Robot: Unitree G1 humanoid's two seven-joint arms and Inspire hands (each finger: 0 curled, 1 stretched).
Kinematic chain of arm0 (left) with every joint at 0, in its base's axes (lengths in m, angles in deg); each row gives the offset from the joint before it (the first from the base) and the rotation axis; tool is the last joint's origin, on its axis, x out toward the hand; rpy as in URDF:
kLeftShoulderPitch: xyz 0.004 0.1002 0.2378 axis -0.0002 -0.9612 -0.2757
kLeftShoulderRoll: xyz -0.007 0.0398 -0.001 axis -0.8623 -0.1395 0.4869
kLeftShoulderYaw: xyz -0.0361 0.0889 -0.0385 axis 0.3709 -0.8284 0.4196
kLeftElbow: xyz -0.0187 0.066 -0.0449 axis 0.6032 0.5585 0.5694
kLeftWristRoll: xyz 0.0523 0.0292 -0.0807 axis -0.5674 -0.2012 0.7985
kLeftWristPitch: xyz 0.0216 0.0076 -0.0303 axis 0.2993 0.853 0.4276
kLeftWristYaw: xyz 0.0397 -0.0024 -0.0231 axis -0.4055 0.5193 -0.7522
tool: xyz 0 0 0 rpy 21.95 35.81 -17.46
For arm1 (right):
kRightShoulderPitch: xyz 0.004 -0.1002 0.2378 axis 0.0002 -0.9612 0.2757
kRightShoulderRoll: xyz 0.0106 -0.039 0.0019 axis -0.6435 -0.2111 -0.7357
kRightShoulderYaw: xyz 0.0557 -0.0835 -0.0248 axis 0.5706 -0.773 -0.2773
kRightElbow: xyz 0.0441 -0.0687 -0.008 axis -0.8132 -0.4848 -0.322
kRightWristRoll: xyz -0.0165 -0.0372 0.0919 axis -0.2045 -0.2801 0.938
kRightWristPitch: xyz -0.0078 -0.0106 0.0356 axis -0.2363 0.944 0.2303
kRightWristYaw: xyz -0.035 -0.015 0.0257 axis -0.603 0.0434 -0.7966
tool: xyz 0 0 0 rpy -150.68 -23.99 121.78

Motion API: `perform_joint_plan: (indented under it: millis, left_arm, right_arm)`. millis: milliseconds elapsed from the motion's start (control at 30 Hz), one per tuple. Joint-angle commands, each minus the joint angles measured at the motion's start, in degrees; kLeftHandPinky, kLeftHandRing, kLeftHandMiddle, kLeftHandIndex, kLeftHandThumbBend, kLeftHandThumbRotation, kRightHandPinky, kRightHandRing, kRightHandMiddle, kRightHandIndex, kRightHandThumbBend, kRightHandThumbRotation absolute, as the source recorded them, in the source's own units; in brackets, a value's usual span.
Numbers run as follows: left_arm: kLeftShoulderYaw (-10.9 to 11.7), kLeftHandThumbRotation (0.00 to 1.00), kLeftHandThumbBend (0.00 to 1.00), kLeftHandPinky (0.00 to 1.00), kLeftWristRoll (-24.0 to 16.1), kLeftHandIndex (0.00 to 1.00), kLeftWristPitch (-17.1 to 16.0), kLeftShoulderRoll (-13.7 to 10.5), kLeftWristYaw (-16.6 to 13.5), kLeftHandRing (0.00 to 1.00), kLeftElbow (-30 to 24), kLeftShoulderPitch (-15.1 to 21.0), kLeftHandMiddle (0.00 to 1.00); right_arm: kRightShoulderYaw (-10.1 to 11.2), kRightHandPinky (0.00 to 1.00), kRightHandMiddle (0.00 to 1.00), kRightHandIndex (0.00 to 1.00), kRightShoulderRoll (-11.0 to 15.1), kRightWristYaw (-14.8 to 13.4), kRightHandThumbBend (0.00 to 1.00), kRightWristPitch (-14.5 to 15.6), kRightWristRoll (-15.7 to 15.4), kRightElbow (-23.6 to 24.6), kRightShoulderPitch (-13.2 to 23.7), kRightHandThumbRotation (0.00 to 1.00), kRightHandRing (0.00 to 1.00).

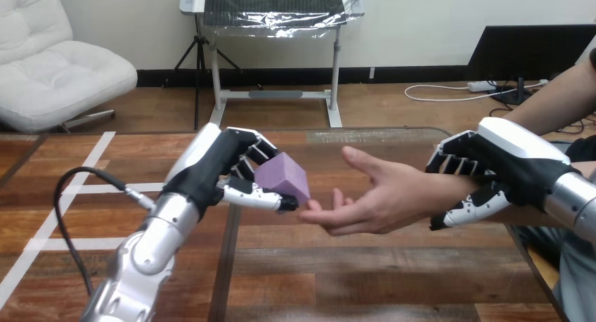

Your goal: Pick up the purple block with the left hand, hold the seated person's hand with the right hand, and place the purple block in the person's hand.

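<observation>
While the purple block (pixel 282 178) is already up off the wooden table (pixel 330 273), pinched at mid-frame between the curled fingers and thumb of the left hand (pixel 223 169), it hangs just short of the person's hand (pixel 383 195), open palm-up right of centre. The right hand (pixel 500 169) is wrapped round the person's wrist (pixel 437 188). Only the handover seems left. The block looks near-cubic, tilted corner-up, with no clear long axis.
</observation>
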State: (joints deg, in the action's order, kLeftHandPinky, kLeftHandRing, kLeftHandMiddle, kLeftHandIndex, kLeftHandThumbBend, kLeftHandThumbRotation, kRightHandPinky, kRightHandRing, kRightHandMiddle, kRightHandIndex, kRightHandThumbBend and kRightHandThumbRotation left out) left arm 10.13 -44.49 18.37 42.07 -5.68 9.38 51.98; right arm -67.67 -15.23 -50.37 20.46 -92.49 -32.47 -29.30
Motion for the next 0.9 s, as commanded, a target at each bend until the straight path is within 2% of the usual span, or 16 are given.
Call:
perform_joint_plan:
  millis: [0, 567, 867]
  left_arm:
    - [-0.51, 0.00, 0.59, 0.27, 0.15, 0.48, -2.22, 1.48, -1.07, 0.34, 1.88, 6.93, 0.42]
    - [-2.31, 0.00, 0.59, 0.29, -0.39, 0.47, -3.57, 4.86, -1.93, 0.36, 8.51, 11.57, 0.42]
    - [-3.73, 0.00, 0.58, 0.26, -1.31, 0.47, -3.26, 6.48, -2.14, 0.33, 11.63, 14.25, 0.40]
  right_arm:
    - [-2.26, 0.44, 0.53, 0.56, -4.32, 0.88, 0.78, 0.69, 0.72, 1.97, -1.17, 0.16, 0.49]
    - [-1.72, 0.44, 0.54, 0.56, -5.41, 2.36, 0.79, 3.77, 1.51, 6.17, -2.21, 0.16, 0.49]
    - [-1.55, 0.43, 0.53, 0.56, -5.72, 2.36, 0.79, 3.40, 1.36, 6.67, -2.46, 0.17, 0.49]
